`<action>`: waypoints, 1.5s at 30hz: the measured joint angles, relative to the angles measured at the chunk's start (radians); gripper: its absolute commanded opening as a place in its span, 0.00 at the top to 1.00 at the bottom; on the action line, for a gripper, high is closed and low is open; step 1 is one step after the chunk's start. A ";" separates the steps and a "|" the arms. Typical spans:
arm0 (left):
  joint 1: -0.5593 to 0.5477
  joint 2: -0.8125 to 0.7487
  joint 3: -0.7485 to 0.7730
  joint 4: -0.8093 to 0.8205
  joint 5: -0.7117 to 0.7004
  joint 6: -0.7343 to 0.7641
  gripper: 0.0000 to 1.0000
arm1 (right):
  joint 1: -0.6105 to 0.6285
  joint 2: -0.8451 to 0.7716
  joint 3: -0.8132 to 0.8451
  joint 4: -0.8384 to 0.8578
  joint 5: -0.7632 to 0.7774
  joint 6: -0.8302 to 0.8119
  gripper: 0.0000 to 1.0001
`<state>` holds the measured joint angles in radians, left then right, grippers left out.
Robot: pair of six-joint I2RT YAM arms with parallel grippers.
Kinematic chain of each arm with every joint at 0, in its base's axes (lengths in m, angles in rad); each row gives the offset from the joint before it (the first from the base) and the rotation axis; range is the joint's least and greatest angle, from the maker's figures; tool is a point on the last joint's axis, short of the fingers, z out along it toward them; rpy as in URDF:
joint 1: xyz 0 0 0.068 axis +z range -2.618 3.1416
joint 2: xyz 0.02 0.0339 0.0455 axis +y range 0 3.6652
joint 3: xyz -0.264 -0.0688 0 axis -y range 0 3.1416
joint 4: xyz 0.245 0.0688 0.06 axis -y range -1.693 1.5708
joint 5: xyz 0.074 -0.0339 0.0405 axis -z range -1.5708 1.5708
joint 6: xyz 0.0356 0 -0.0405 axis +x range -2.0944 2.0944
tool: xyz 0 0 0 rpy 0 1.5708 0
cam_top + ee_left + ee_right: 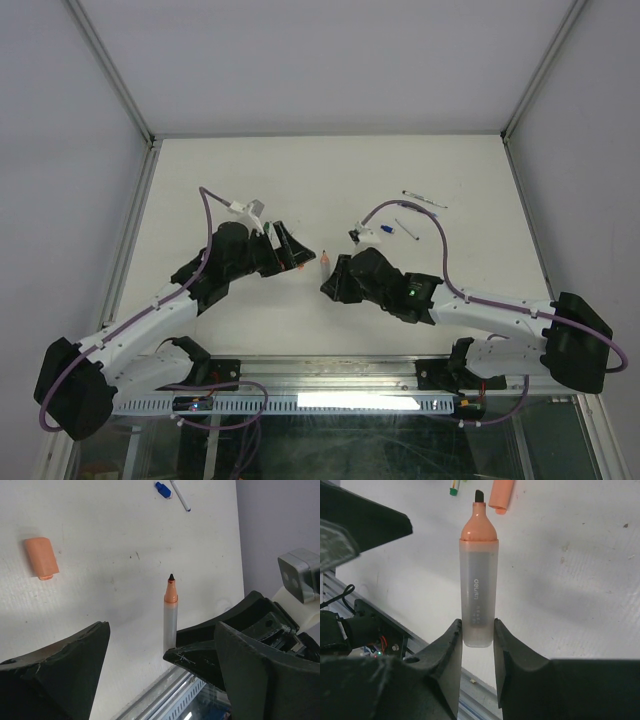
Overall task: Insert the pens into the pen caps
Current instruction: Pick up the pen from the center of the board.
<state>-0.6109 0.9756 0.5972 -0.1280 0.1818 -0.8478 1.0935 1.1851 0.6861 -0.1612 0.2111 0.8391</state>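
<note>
**Step in hand:** capping the orange marker.

**Right gripper** (477, 626): clamped on the tail end of the marker (479, 580). The pale barrel stands straight out from the fingers, and its orange nose and dark tip are bare.

**Left gripper** (136, 640): jaws apart and holding nothing, hanging over the table (125, 535) near the held marker.

**Orange cap** (41, 557): lies flat on the table, apart from both grippers.

**Other items:** a blue cap (161, 488) and a thin pen (180, 496) lie farther off.

**Assessment:** the cap is not yet picked up. The next move calls for the left gripper to close on the held marker. The cap's mouth must then be lined up with the marker tip. Which end is the mouth cannot be told with certainty.
</note>
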 measured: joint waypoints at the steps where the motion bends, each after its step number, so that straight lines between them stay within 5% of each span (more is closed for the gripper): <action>1: -0.008 0.006 0.000 0.004 -0.002 -0.003 0.14 | 0.000 0.000 0.000 0.010 -0.003 0.000 1.00; 24: -0.111 0.102 -0.003 0.076 -0.051 -0.052 0.50 | 0.000 0.008 0.028 0.175 -0.033 -0.008 1.00; 37: -0.119 0.102 -0.003 0.129 -0.050 -0.060 0.89 | 0.003 0.024 0.029 0.208 0.021 -0.060 1.00; 38: -0.121 0.102 -0.003 0.130 -0.052 -0.060 0.93 | 0.003 0.024 0.029 0.208 0.022 -0.061 0.88; 43: -0.123 0.097 -0.002 0.127 -0.055 -0.045 1.00 | 0.003 0.024 0.038 0.192 0.017 -0.086 0.88; 44: -0.123 0.093 0.000 0.122 -0.055 -0.036 1.00 | 0.003 0.023 0.044 0.182 0.016 -0.089 0.51; 45: -0.123 0.087 0.004 0.117 -0.056 -0.026 0.99 | 0.004 0.020 0.050 0.172 0.015 -0.091 0.38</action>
<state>-0.7338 1.0626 0.6014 -0.0113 0.1257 -0.8738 1.0973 1.2053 0.7357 0.0109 0.2260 0.7479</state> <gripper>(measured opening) 0.198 0.289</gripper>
